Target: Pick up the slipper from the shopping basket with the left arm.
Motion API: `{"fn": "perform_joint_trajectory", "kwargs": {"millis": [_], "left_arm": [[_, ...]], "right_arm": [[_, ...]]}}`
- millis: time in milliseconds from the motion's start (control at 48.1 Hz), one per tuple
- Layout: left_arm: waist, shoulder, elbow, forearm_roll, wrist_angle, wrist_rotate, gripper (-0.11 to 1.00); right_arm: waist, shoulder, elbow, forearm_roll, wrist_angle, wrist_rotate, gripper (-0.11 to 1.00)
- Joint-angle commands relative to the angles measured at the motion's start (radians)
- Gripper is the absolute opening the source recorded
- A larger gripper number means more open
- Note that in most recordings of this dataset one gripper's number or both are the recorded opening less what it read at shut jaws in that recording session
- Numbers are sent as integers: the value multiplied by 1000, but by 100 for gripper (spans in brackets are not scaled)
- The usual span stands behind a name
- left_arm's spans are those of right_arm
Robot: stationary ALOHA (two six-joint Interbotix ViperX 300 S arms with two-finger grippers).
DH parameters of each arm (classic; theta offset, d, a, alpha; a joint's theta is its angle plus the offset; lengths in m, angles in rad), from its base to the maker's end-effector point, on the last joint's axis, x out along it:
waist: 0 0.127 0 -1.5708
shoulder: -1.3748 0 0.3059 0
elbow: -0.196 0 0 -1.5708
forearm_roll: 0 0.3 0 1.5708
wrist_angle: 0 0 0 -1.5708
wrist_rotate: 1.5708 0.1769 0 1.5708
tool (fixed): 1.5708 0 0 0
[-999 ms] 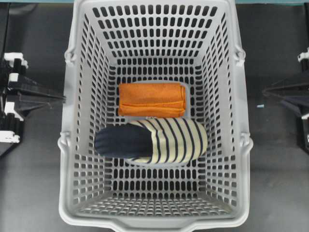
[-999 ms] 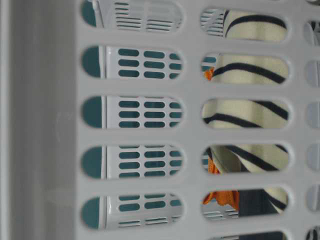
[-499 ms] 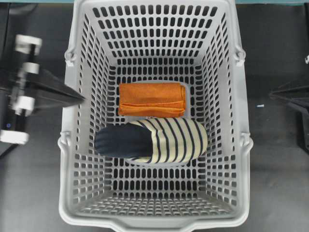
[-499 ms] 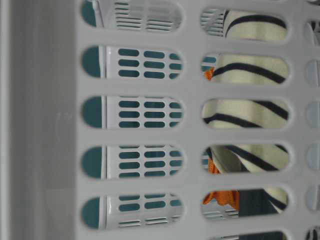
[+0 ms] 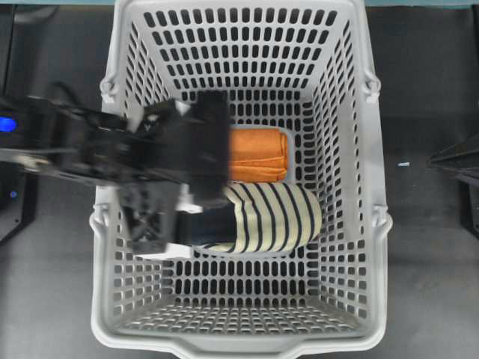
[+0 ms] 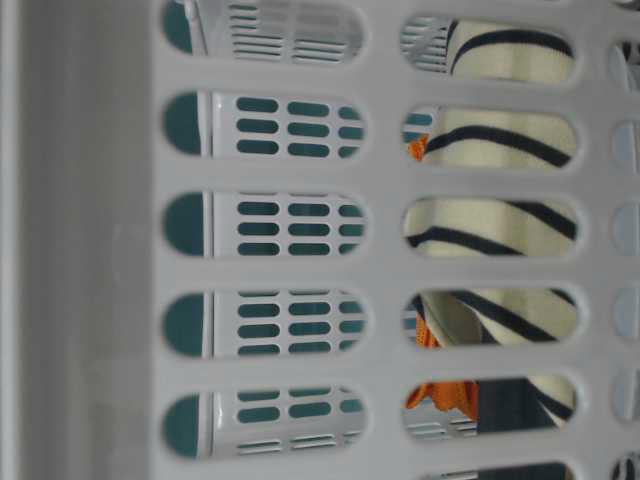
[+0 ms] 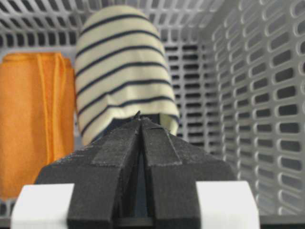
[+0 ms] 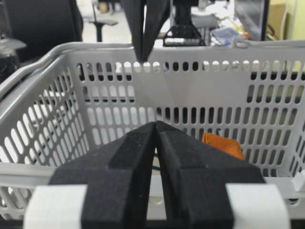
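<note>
Grey plastic frames the overhead view: the shopping basket (image 5: 112, 224) sits on the dark surface (image 5: 434, 284), with the slipper (image 5: 273, 217) on its floor, the cream striped toe visible, the navy heel largely hidden under the left arm (image 5: 112, 149), which reaches in over the basket's left wall. A folded orange cloth (image 5: 258, 153) lies just beside the slipper.

Through the basket wall at table level, the slipper (image 6: 490, 225) rests on the floor, not lifted.

From the left wrist, the left tool (image 7: 141, 125) is clenched, fingertips together, above the slipper's (image 7: 121, 71) middle; nothing is grasped.

From the right wrist, the right tool (image 8: 156, 128) is likewise clenched, outside the basket (image 8: 190, 95).

Judging by this, approach is still under way; opening, closing on the slipper and lifting remain.
</note>
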Motion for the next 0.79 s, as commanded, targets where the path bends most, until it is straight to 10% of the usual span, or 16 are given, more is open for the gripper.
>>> {"fn": "perform_joint_trajectory", "kwargs": {"millis": [0,125,437,770], "left_arm": [[-8,54,-86,3,87,0,0],[-9,140,-155,3,149,-2,6],[5,275,-196,5,169,3,88],[20,354,-107,3,81,-6,91]], "right_arm": [[8,5,-21,3,-5,2,1],[20,0,-17,3,-5,2,1],[41,-2,-15,3,-5,2,1],[43,-2,-12,3,-5,2,1]]}}
